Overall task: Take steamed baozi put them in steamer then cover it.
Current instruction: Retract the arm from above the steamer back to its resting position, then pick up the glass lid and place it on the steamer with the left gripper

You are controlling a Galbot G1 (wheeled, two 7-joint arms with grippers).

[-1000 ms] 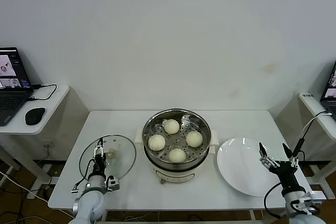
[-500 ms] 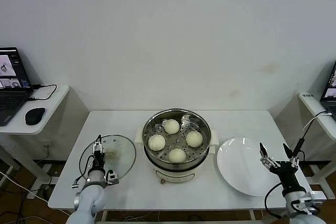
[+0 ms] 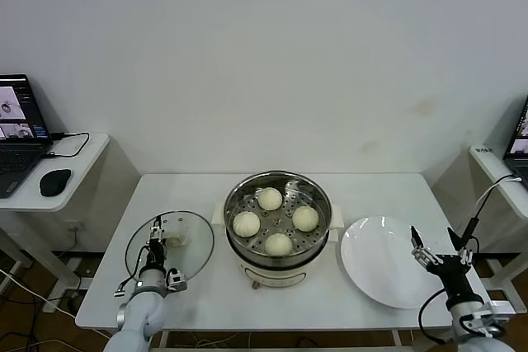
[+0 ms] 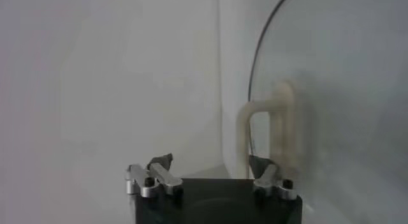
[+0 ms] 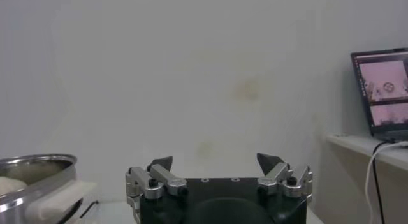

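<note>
We are looking at a lab or test room rather than a home kitchen: a plain white table (image 3: 198, 286) stands against a bare white wall (image 3: 264, 55), flanked by small side desks. On the left desk sit an open laptop (image 3: 18, 129) with a mouse (image 3: 54, 181) and trailing cables; another laptop (image 3: 520, 133) shows at the right edge. Loose wiring hangs below the table

The left gripper (image 3: 156, 235) has moved in over the glass lid (image 3: 169, 242) on the bench and now sits at the lid's cream handle (image 3: 175, 239). Its fingers (image 4: 262, 166) have narrowed from wide apart, with the handle just beyond them in the left wrist view.
</note>
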